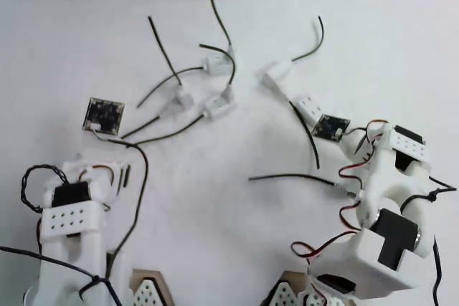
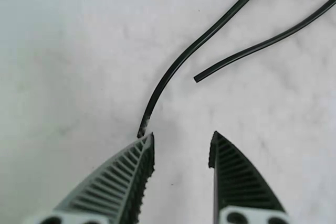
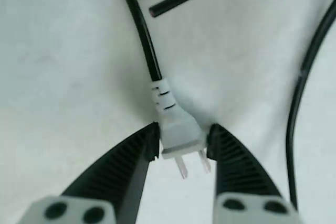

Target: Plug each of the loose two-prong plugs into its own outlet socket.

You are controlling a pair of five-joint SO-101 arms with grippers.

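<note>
Plugs and sockets (image 1: 217, 67) are lying on the white table (image 1: 57, 48), whose near edge we are losing behind the left arm (image 1: 70, 220) and right arm (image 1: 387, 249) at its near corners. Toward the far edge we are counting five of these white bodies, too small to sort plug from socket. The right gripper (image 3: 182, 132) is pinching a sixth piece, a two-prong plug (image 3: 176, 129), near the right edge, prongs bare. The left gripper (image 2: 181, 139) is standing spread, a black cable (image 2: 173, 66) end lying just beside one fingertip.
</note>
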